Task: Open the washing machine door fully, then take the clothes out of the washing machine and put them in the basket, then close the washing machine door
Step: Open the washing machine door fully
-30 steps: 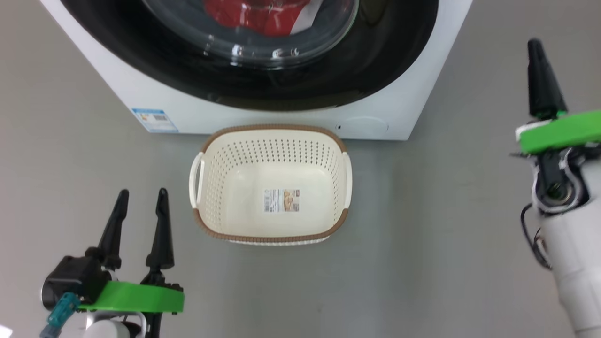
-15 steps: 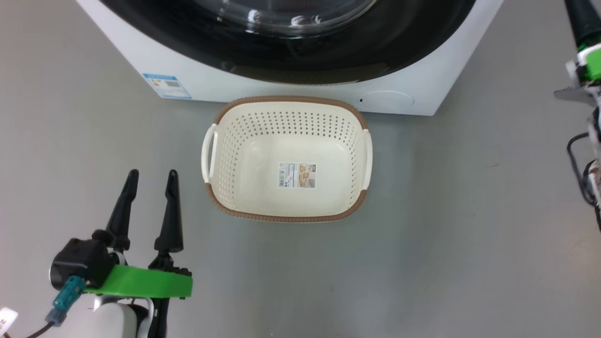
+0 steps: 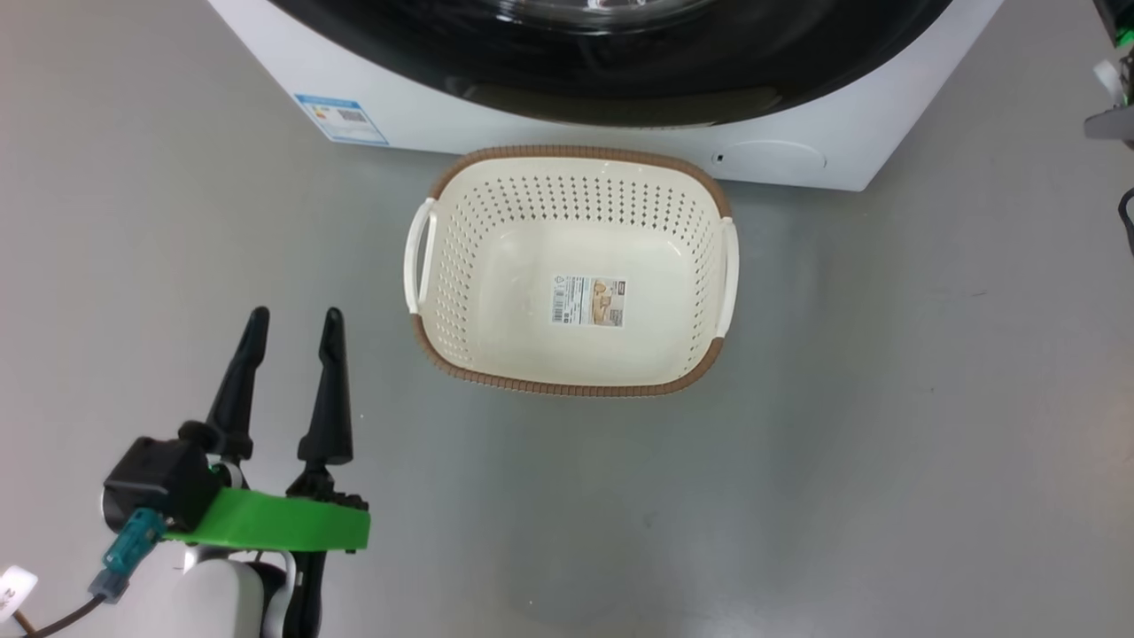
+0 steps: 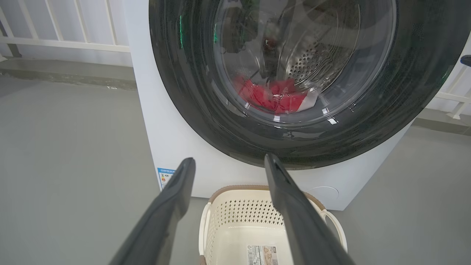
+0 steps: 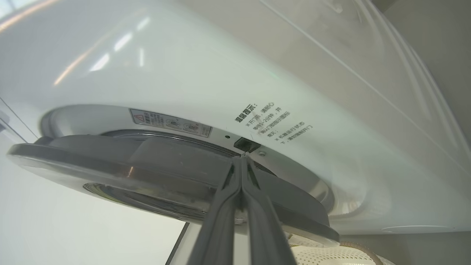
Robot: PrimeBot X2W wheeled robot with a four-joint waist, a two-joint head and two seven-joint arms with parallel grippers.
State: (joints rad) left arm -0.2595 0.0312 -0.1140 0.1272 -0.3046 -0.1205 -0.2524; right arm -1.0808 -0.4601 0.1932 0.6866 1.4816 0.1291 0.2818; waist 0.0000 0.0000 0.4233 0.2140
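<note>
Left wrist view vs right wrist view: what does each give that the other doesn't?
Left wrist view: door face-on, red clothes and drum behind its glass, blue label, railing, left hand open.
Right wrist view: door edge-on, right hand shut, tips at the door's rim beside a dark latch slot, warning sticker, printed text.
Both: washer, door, basket.

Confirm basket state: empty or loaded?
Empty. The basket holds nothing but the paper label on its bottom; the red clothes lie behind the glass of the door.
</note>
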